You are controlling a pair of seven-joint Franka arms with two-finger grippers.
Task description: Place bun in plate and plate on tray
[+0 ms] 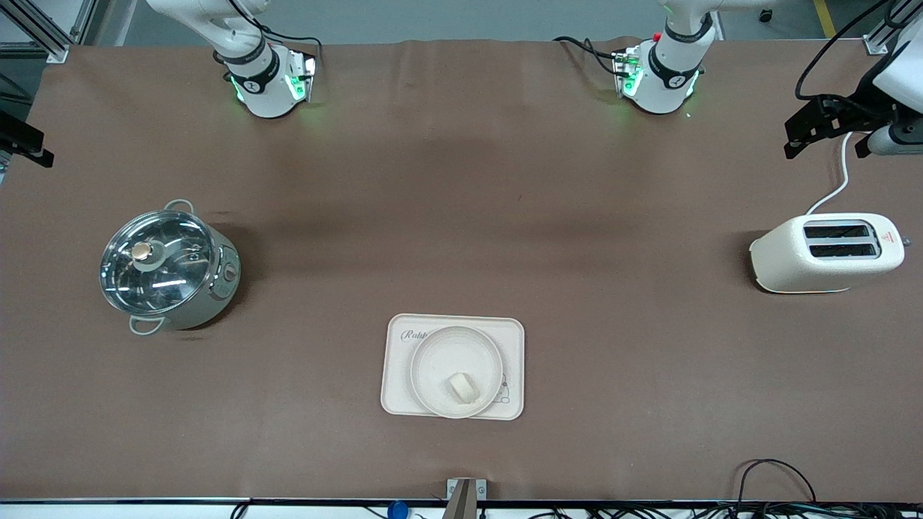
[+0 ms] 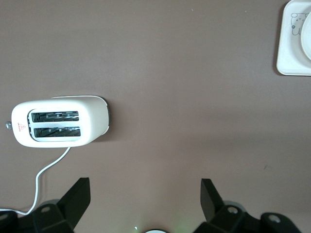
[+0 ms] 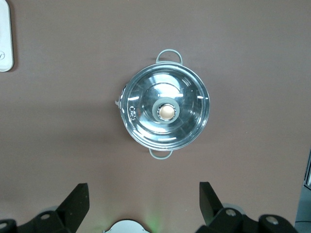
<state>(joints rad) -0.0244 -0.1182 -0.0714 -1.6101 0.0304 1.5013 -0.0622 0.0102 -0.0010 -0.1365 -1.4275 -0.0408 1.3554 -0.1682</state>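
Note:
The bun (image 1: 462, 387) lies in the round plate (image 1: 433, 360). The plate sits on the rectangular tray (image 1: 404, 389) with "Rabbit" lettering, near the table's front edge. A corner of the tray also shows in the left wrist view (image 2: 291, 63) and an edge of it in the right wrist view (image 3: 4, 43). My left gripper (image 1: 826, 148) (image 2: 146, 189) is open and empty, high over the table near the toaster. My right gripper (image 3: 144, 191) is open and empty, high over the table near the pot. Only part of it shows in the front view (image 1: 21, 144).
A steel pot with a glass lid (image 1: 167, 267) (image 3: 166, 111) stands toward the right arm's end. A white toaster (image 1: 829, 252) (image 2: 60, 122) with its cord stands toward the left arm's end. Cables hang at the table's front edge.

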